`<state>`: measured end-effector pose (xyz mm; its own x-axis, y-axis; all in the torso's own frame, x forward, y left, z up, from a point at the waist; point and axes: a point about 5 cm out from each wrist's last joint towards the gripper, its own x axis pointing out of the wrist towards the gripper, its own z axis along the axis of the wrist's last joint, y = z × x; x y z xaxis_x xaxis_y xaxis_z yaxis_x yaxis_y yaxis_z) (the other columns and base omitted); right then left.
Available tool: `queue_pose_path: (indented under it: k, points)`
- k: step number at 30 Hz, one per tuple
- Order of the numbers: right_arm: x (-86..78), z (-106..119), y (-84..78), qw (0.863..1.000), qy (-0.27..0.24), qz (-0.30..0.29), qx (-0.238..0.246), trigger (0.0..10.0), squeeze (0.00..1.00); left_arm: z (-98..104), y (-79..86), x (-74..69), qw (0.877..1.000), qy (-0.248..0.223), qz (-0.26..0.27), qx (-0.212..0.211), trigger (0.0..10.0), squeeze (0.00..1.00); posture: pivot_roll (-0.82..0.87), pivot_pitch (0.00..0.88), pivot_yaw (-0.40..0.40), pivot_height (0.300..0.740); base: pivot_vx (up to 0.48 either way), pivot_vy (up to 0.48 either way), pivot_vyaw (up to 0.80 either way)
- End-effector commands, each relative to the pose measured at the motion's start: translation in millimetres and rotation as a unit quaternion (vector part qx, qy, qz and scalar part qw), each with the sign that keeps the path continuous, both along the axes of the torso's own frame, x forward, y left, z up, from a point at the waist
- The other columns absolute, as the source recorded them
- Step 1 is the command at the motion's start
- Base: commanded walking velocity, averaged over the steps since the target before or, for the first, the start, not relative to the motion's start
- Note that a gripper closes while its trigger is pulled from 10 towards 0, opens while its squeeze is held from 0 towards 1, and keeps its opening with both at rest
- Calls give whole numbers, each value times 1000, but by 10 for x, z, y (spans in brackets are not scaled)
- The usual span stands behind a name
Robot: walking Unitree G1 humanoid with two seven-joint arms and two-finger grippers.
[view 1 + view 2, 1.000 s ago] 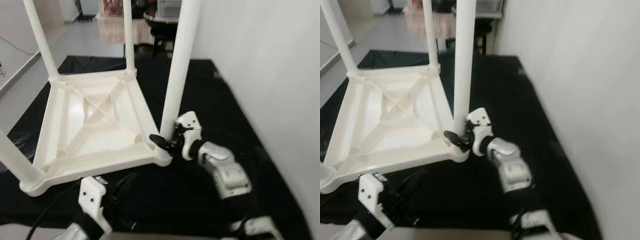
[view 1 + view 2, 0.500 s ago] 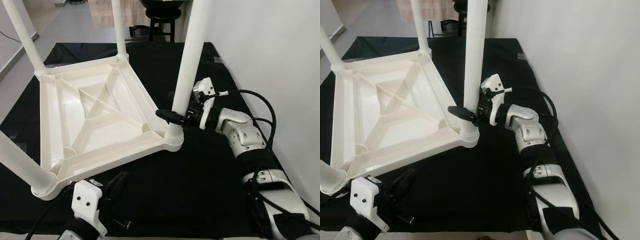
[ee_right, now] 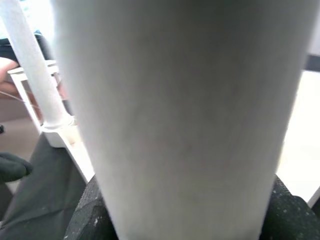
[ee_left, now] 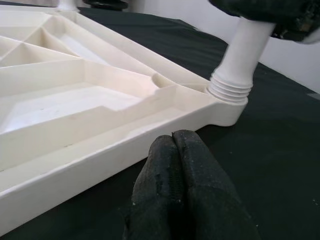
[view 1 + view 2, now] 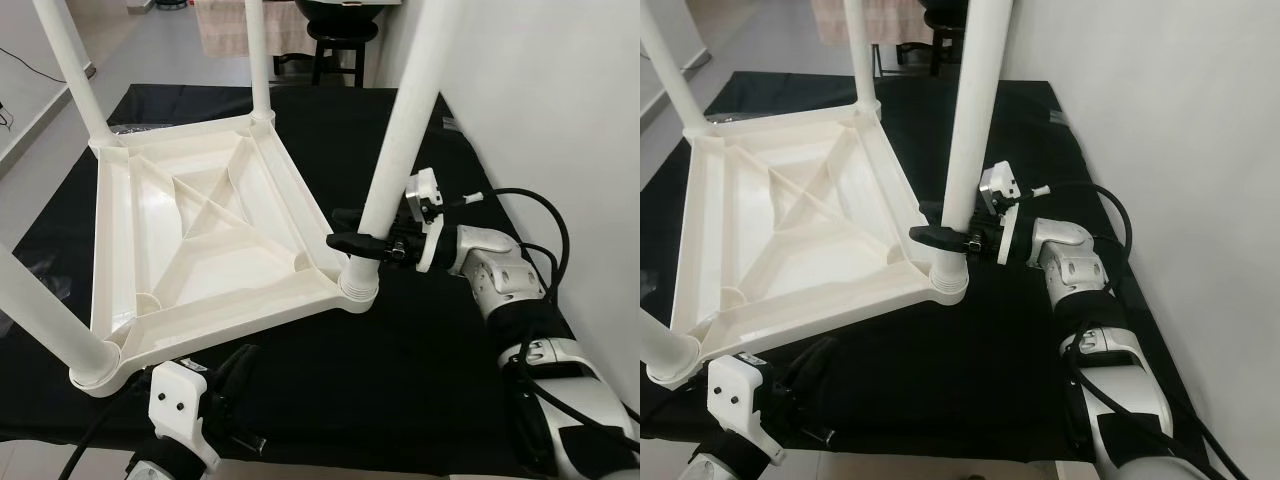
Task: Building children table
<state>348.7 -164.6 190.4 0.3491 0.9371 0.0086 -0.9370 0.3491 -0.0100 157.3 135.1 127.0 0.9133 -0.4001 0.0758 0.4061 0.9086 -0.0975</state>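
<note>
Now the white tabletop (image 5: 190,240) lies upside down on the black mat (image 5: 430,350), legs pointing up, and the right gripper (image 5: 362,241) reaches in from the right with its jaws clamped around the near-right leg (image 5: 400,150), just above the ribbed socket at that corner. Down at the near edge the left gripper (image 4: 173,150) sits low by the tabletop's near rim (not touching it), its two black fingers pressed together on nothing.

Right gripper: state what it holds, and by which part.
The right gripper clamps the near-right table leg low on its shaft, just above the ribbed collar where it enters the upturned tabletop. The left gripper is shut on nothing.
</note>
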Motion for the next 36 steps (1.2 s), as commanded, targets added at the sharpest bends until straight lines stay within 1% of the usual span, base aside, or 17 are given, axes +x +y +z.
queue_pose_path:
  k: [1,4,6,7,8,11,12,19,20,22,23,28,29,30,31,32,36]
  points:
    - [-59,-213,-80,999,45,-14,-7,0,0,-28,6,-24,1000,6,4,-6,10000,0,77,96,-47,740,0,0,0]
    - [-107,-330,-136,995,46,-79,-42,0,0,-33,-2,-35,1000,9,-1,-9,10000,0,72,107,-58,740,0,0,0]
    - [-271,-634,69,948,69,-290,-112,0,0,-52,-13,-56,999,19,-26,-5,10000,0,56,126,-53,740,0,0,0]
    - [-271,-634,69,948,69,-290,-112,0,0,-52,-13,-56,999,19,-26,-5,10000,0,56,126,-53,740,0,0,0]
    - [-493,-712,300,936,88,-323,-111,0,0,-66,-25,-59,999,25,-43,-4,10000,0,50,127,-39,740,0,0,0]
    - [-685,-729,500,934,102,-326,-103,0,0,-80,-35,-60,998,32,-60,-3,10000,0,45,125,-36,740,0,0,0]
    - [-791,-720,658,946,103,-291,-97,0,0,-94,-48,-54,996,36,-78,-3,10000,0,37,114,-23,740,0,0,0]
    - [-714,-648,819,970,77,-208,-96,0,0,-140,-98,-19,989,47,-142,-13,10000,0,44,92,-33,740,0,0,0]
    - [-622,-539,856,977,61,-191,-70,10000,0,-145,-106,-8,988,47,-144,-14,10000,0,53,87,-33,740,0,0,0]
    - [-592,-491,865,980,55,-181,-56,10000,0,-146,-110,-4,988,47,-143,-14,10000,0,53,87,-33,740,0,0,0]
    - [-549,-434,866,986,48,-156,-45,10000,1000,-148,-116,1,988,47,-146,-14,10000,0,56,79,-34,740,0,0,0]
    - [-542,-241,818,995,19,-88,-44,10000,1000,-146,-129,13,987,45,-153,-10,10000,0,63,71,-38,740,0,0,0]
    - [-537,-188,772,997,6,-58,-45,10000,537,-141,-129,15,987,44,-152,-8,10000,0,69,66,-40,740,0,0,0]
    - [-537,-188,772,997,6,-58,-45,10000,537,-141,-129,15,987,44,-152,-8,10000,0,69,66,-40,740,0,0,0]
    - [-516,-140,703,999,2,-19,-41,10000,0,-132,-121,16,988,43,-149,-9,10000,0,69,65,-41,740,0,0,0]
    - [-461,-85,603,999,3,26,-35,10000,0,-117,-99,27,989,42,-144,-11,10000,0,73,58,-45,740,0,0,0]
    - [-383,-85,556,998,4,47,-41,10000,0,-108,-78,44,989,40,-140,-10,10000,0,78,54,-48,740,0,0,0]
